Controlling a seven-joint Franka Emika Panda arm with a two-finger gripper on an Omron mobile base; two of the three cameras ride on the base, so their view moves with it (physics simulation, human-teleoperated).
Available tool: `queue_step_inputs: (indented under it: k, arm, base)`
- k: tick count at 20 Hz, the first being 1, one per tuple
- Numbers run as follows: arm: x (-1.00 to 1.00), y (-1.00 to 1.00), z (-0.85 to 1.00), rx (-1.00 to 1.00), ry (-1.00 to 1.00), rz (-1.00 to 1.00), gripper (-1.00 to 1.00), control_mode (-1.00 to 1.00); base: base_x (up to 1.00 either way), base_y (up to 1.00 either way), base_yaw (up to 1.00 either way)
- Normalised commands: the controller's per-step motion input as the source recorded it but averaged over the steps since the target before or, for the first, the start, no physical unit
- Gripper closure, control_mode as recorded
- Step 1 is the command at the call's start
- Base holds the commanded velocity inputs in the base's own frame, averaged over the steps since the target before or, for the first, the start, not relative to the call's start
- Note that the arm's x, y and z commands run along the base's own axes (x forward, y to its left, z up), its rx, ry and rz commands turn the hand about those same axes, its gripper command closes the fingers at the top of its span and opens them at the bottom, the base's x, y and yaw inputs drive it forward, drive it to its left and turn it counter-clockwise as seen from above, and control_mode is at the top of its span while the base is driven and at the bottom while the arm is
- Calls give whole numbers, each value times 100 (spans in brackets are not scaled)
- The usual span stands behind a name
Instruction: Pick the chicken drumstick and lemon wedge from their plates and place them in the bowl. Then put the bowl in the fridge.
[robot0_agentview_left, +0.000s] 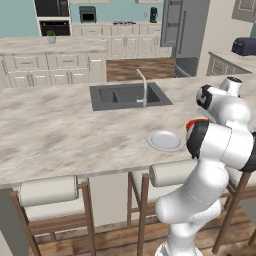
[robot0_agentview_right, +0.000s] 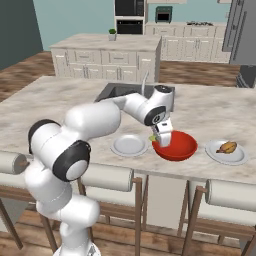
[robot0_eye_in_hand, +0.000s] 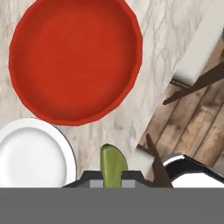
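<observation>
Lemon wedge: you see a small yellow-green wedge (robot0_eye_in_hand: 113, 165), smooth and rounded at its tip, sticking up from the bottom of the hand view. In the right base view it shows as a green speck (robot0_agentview_right: 153, 138) at the gripper.
Gripper: the gripper (robot0_agentview_right: 161, 138) is clamped on the lemon wedge, held above the near left rim of the bowl.
Bowl: a wide, shallow, glossy red bowl (robot0_eye_in_hand: 75, 59) sits on the counter with nothing inside it. It lies between the two plates.
Bare plate: a round white plate (robot0_agentview_right: 129, 145) lies just left of the bowl, with nothing on it.
Chicken drumstick: a golden-brown, elongated piece (robot0_agentview_right: 227, 147) rests on the second plate (robot0_agentview_right: 239, 157), to the right of the bowl.
Counter: you are looking at a pale marbled island top (robot0_agentview_left: 50, 130) with a dark sink (robot0_agentview_left: 127, 96) and a curved tap (robot0_agentview_left: 143, 85) set into it.
Stools: cushioned wooden stools (robot0_agentview_left: 49, 192) stand along the near edge.
Room: wooden floor, white cabinets, teal wall, and a tall grey fridge (robot0_agentview_left: 186, 30) at the back right.
</observation>
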Motion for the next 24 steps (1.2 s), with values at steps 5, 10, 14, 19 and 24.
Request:
queue_step_inputs:
  k: [5,10,14,19,24]
  arm:
    - [35,-25,-19,0,0,4,100,-100]
    - [43,-16,-23,-3,3,2,100,-100]
    - [50,-10,-24,-2,16,0,100,-100]
    - [49,-9,-26,0,22,0,100,-100]
    - [27,-17,-23,1,18,0,100,-100]
  base:
    - [0,0,0]
    - [0,0,0]
    - [0,0,0]
    - [0,0,0]
    - [0,0,0]
